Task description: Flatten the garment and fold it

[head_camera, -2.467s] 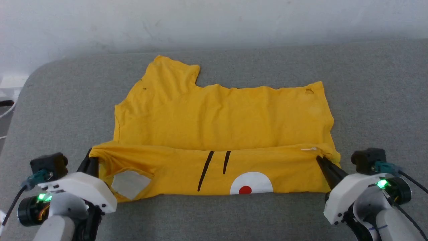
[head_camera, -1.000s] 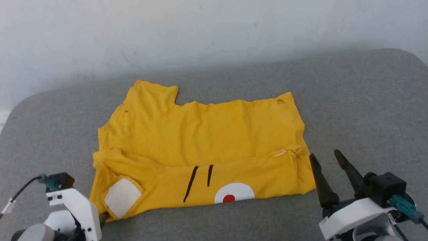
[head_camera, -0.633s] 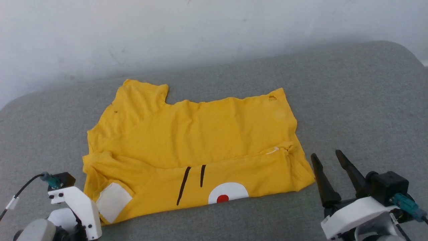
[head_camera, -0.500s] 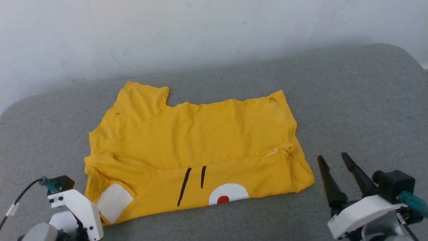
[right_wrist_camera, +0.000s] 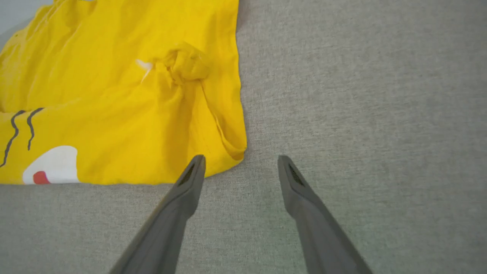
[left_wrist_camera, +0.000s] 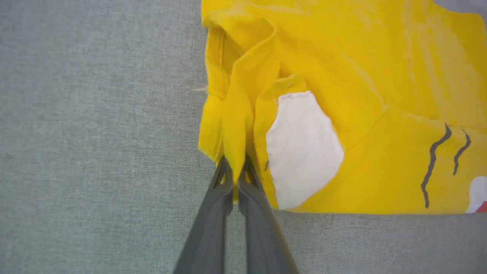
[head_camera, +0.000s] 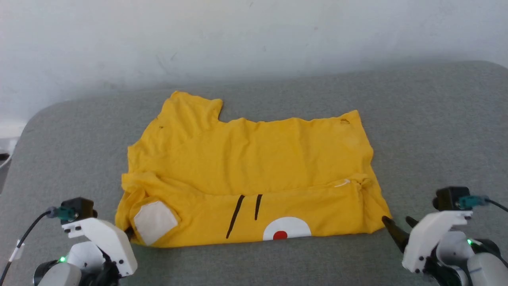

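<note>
Grey fabric surface [head_camera: 436, 119] in front of a plain white wall [head_camera: 238, 35], and the bright yellow cotton T-shirt [head_camera: 258, 159] lies mid-surface with its near edge folded over. The left gripper [left_wrist_camera: 236, 179] is pinched tight on the shirt's near left corner. The right gripper [right_wrist_camera: 241, 158] sits with fingers spread wide just beside the near right corner.

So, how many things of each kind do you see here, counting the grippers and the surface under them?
bright yellow cotton T-shirt: 1
dark two-fingered grippers: 2, the left gripper and the right gripper
grey fabric surface: 1
Total: 4
</note>
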